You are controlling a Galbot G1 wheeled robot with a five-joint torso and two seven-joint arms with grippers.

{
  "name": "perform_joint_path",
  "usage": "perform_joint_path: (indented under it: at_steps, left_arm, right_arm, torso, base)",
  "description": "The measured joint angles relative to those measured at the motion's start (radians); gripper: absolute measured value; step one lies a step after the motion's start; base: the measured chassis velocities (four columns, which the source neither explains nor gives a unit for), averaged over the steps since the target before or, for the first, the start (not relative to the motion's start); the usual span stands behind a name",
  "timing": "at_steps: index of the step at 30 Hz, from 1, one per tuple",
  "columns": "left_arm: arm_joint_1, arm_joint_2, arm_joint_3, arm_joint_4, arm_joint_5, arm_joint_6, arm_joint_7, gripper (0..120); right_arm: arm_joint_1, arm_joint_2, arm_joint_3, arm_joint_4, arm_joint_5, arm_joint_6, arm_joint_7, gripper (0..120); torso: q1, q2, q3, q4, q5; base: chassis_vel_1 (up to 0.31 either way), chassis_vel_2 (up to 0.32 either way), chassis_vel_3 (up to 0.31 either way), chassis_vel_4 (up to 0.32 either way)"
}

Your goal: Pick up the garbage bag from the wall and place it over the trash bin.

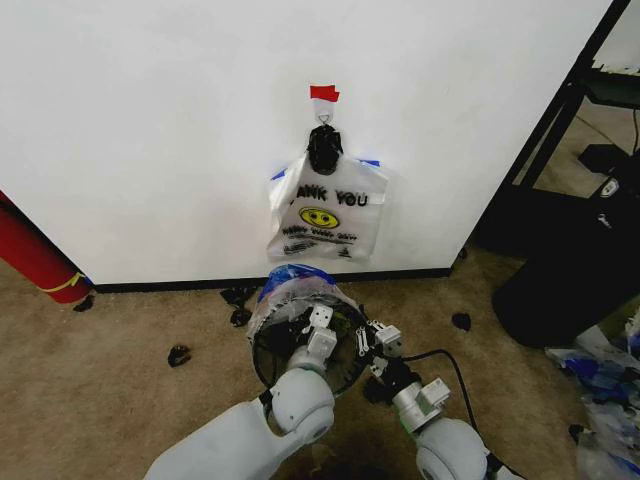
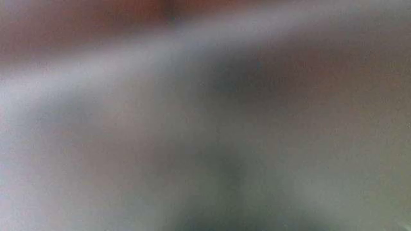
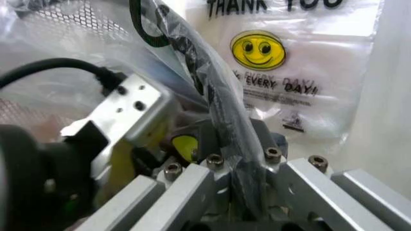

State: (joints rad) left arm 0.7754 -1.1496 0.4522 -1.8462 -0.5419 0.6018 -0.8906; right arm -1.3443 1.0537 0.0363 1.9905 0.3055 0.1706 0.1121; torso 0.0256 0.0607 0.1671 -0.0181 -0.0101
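Observation:
The garbage bag [image 1: 293, 281], clear crinkly plastic with blue patches, is draped over the far rim of the trash bin [image 1: 266, 356], a round black mesh bin on the carpet by the wall [image 1: 150, 120]. My left gripper [image 1: 320, 326] reaches down inside the bin's mouth. My right gripper [image 1: 376, 346] is at the bin's right rim. In the right wrist view that right gripper [image 3: 245, 188] has its fingers [image 3: 186, 190] closed on the bag's gathered clear film [image 3: 64, 57]. The left arm's silver mount [image 3: 132, 103] is close beside it.
A white "THANK YOU" bag [image 1: 328, 210] hangs from a hook under red tape [image 1: 324, 93]. A red roll [image 1: 35, 255] leans at the left. A black rack [image 1: 560, 130] and a dark bulk [image 1: 570, 285] stand at the right, with plastic bags [image 1: 610, 395] and dark scraps [image 1: 180, 353] on the carpet.

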Motion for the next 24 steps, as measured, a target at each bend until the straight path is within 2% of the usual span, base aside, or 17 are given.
perform_joint_path:
  at_steps: [15, 24]
  left_arm:
    - [-0.063, 0.014, -0.002, 0.048, -0.105, 0.000, 0.010, 0]
    - [-0.006, 0.050, -0.007, -0.037, -0.082, 0.002, 0.036, 0]
  right_arm:
    - [-0.019, -0.001, -0.001, 0.030, 0.007, 0.009, -0.029, 0]
    - [-0.005, 0.008, 0.014, 0.029, 0.092, -0.017, 0.006, 0]
  torso:
    - [0.000, 0.000, 0.000, 0.0000, 0.0000]
    - [0.000, 0.000, 0.000, 0.0000, 0.0000]
  base:
    - [0.000, 0.000, 0.000, 0.000]
    - [0.000, 0.000, 0.000, 0.000]
